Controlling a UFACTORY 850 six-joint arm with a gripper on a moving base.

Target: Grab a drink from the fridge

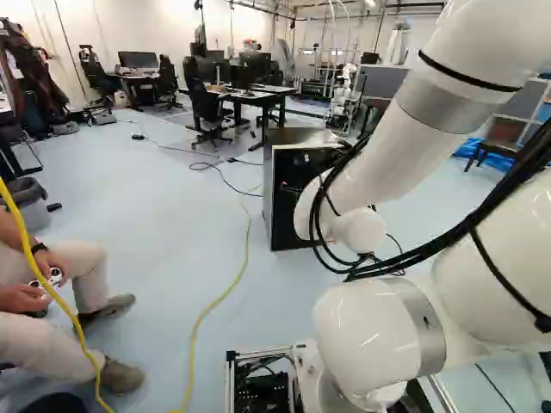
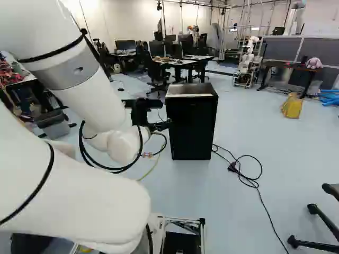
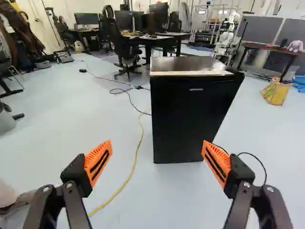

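The black fridge stands upright on the pale floor ahead of the hand, its plain front turned toward the arm and its door closed. In the wrist view the hand is open, its two orange pads spread wide apart with nothing gripped between them, and the fridge is beyond them. A yellow cable winds over the floor beside the fridge, a black cable lies in loops on its other side, and a desk with monitors is farther back.
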